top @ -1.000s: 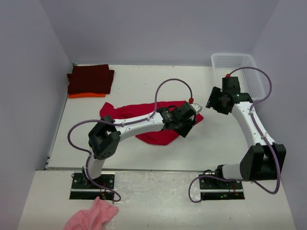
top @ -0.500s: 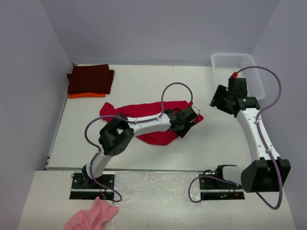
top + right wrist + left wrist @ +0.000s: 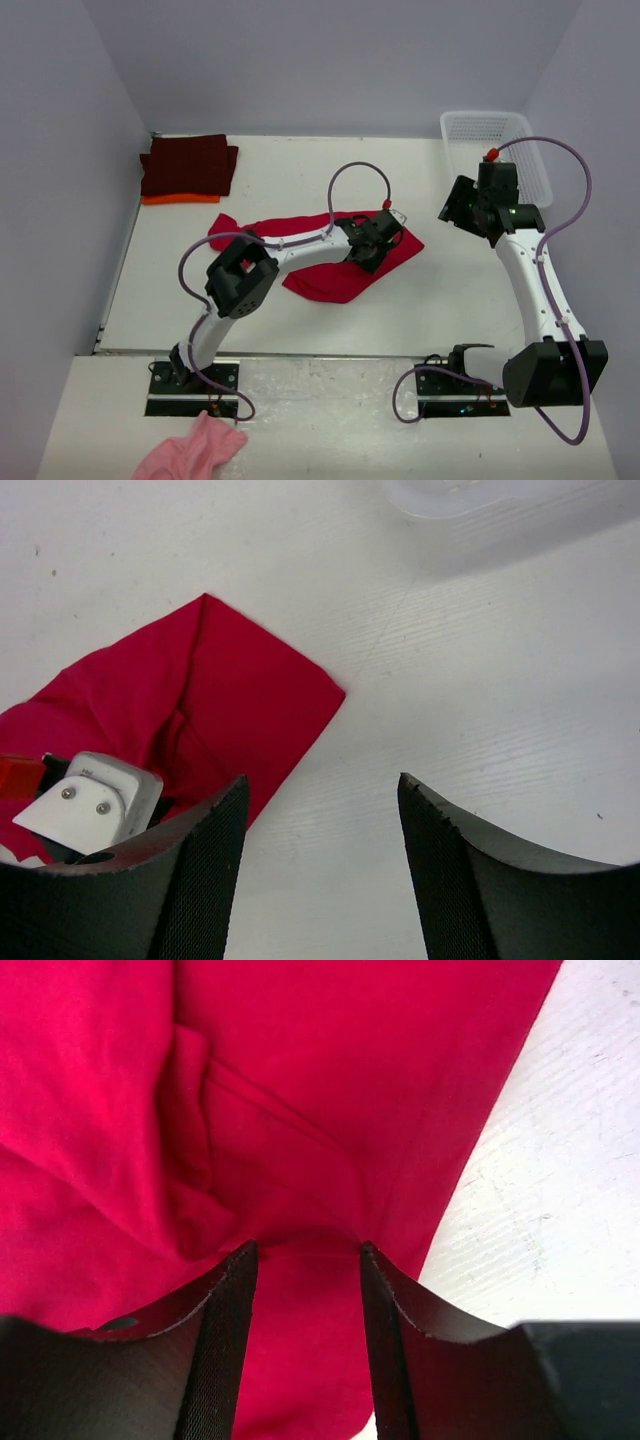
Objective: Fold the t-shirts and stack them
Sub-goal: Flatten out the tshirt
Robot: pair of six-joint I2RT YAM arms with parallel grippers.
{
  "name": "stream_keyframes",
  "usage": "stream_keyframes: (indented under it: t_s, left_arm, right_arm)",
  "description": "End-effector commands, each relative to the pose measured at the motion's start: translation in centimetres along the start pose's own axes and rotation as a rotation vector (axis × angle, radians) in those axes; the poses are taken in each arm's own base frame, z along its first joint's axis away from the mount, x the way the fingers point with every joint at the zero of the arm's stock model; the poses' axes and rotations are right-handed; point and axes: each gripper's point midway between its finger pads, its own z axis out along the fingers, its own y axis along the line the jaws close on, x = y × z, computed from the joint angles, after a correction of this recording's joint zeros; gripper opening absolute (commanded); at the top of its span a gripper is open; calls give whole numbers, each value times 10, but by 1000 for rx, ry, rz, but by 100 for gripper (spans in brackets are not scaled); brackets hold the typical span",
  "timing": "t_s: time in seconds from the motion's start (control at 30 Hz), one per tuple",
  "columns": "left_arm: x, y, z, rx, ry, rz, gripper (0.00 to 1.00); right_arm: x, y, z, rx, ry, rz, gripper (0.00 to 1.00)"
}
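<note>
On the left gripper (image 3: 305, 1248), jaws stand apart, straddling a ridge of the red t-shirt (image 3: 380, 1050) on the table (image 3: 450, 290); the right gripper (image 3: 320, 780) gapes empty. Likely 2 done: maroon t-shirt (image 3: 188, 163) stacked on orange t-shirt (image 3: 168, 199), far-left corner. 1 left to fold.

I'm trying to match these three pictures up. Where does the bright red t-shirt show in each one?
Top external: the bright red t-shirt lies mid-table, partly under the left gripper.
Left wrist: the shirt fills most of the picture, all but the right side.
Right wrist: the shirt sits in the left half.
Shared landmark: the shirt's right edge against the bare white table, seen in all three.
</note>
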Motion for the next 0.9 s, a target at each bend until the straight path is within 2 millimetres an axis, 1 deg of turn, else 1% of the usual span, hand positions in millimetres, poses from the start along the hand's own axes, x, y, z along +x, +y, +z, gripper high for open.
stream_keyframes:
  t_s: [0.0,0.1,0.2,0.3,0.43,0.57,0.63,0.7,0.73,0.87]
  left_arm:
    - [-16,-8,4,24,-40,21,47]
    - [-18,-11,7,35,-42,20,47]
    - [-22,-14,4,54,-52,18,47]
    - [-23,-13,7,45,-51,24,47]
    - [-25,-14,12,51,-57,28,46]
    - [-32,-17,8,64,-82,23,46]
    - [-31,-15,9,59,-77,24,46]
    - [-29,-15,13,56,-67,28,42]
    - [-28,-15,14,56,-65,28,36]
    - [-27,-15,16,56,-65,28,26]
  right_arm:
    - [-15,7,-7,-24,-34,2,62]
    - [-12,6,-5,-22,-25,4,62]
    - [-9,4,-3,-14,-18,2,62]
    - [-10,5,-5,-23,-26,2,62]
    - [-6,5,-2,-24,-14,3,62]
    - [-3,4,3,-20,-5,4,62]
    - [-3,4,2,-23,-5,4,61]
    - [-4,5,0,-29,-10,6,61]
    - [-5,5,-1,-30,-14,7,61]
    - [-5,3,-2,-20,-15,9,61]
